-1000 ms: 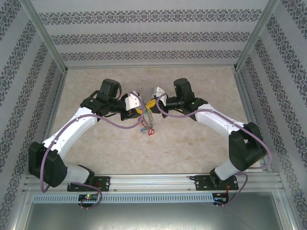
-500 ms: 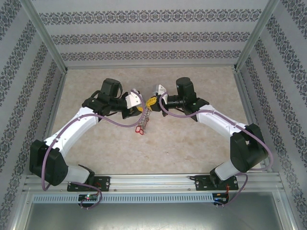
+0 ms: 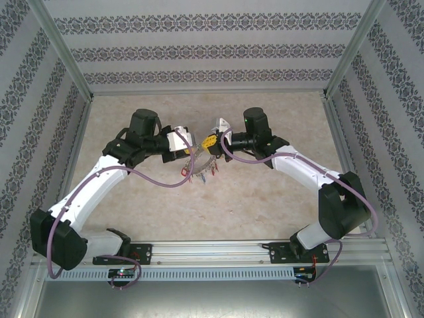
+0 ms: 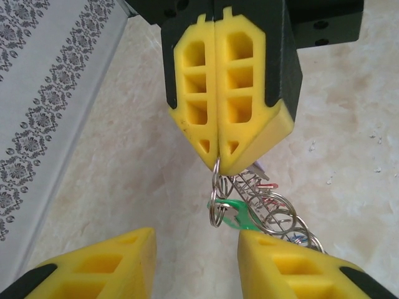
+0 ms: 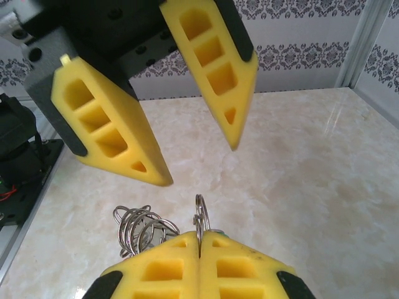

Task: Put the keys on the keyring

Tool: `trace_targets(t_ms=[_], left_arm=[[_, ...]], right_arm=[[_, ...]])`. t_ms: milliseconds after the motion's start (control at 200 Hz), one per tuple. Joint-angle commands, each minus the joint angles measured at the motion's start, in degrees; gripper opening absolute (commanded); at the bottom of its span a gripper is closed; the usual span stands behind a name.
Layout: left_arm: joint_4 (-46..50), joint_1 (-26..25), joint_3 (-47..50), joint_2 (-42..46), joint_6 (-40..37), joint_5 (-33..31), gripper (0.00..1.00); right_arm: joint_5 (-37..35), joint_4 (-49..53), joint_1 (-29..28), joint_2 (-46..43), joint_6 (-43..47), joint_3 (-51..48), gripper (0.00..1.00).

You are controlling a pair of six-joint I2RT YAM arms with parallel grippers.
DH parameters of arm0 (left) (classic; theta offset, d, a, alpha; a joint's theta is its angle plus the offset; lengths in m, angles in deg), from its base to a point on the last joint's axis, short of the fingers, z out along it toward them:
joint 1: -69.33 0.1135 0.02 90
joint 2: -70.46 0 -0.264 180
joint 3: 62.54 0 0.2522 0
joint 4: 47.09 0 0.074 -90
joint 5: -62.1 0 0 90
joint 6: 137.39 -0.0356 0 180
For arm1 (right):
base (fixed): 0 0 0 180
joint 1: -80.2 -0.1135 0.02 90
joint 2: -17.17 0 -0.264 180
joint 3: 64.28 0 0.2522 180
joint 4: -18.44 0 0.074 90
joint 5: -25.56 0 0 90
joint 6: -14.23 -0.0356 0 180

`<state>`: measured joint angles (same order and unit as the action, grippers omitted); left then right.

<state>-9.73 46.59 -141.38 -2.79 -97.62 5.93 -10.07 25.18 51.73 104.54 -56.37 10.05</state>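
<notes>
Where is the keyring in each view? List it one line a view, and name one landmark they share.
Top external: keyring near centre, hanging where the two arms meet.
Left wrist: keyring from centre to lower right, under shut yellow fingers.
Right wrist: keyring at bottom, left of centre, one loop standing at mid-bottom.
Shared landmark: right gripper, shut on one loop of the keyring.

The table (image 3: pixel 265 199) lies open all round; mid-table the keyring (image 3: pixel 202 168) and right gripper (image 4: pixel 217 163) block the left gripper (image 4: pixel 196 261).
</notes>
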Motion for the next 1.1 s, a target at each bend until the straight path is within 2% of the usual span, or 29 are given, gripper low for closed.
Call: trace_targets(t_ms=[0,195,340,699,734,824,894,979,1094], left_arm=[[-2.56,0.38,-0.22,-2.01,-2.34,0.98,0.39],[-2.46,-0.47,-2.05,-4.68,-2.54,2.12,0.37],[-2.93,-0.82,-2.16,-5.22,-2.14,1.96,0.29],[-3.86,-1.19,-1.94,-4.89,-1.46,2.03,0.3],[-3.9,-1.31,-2.01,-5.03,-1.57,2.04,0.28],[-3.52,-1.68,-2.39,-5.23,-1.73,2.6,0.16],[-3.29,-1.88,-2.52,-5.23,-1.95,3.46,0.17],[-2.7,-2.01,-2.61,-5.24,-2.05,4.76,0.25],[-2.46,-2.04,-1.96,-4.63,-2.08,5.72,0.25]], right_arm=[[3.42,-1.45,0.08,-1.61,0.11,1.36,0.0],[3.37,-1.44,-0.01,-1.5,-0.15,1.77,0.0],[3.8,-1.76,-0.09,-1.25,-0.58,1.83,0.0],[5.48,-1.11,-0.44,-0.75,-0.59,2.05,0.0],[5.48,-1.09,-0.45,-0.79,-0.57,2.05,0.0],[5.92,-0.87,-0.66,-0.56,-0.85,2.11,0.0],[5.77,-0.8,-0.62,-0.63,-0.93,2.09,0.0],[4.86,-0.58,-0.62,-0.79,-1.28,2.0,0.0],[4.43,-0.33,-0.55,-0.97,-1.45,1.83,0.0]])
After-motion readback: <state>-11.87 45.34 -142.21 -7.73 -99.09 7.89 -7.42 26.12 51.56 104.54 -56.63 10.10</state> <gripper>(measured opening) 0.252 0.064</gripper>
